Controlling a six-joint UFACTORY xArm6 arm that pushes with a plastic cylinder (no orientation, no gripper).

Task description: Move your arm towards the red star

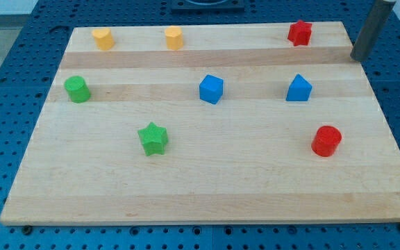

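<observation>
Wooden tabletop (207, 201) on blue pegboard: the red star (299, 32) lay toward the view's left of the end effector, a bare jawless rod whose tip (358, 58) touched nothing.

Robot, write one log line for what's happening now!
goal: reach red star | my tip: off board edge, view's right of star, not touching | other blocks: untouched

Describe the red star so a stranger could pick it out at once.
Start at the wooden board and follow its top edge towards the view's right corner: the red star sits there, left of my tip, which is just off the board's right edge. The only other red block, the red cylinder, is round and lies much lower.
</observation>
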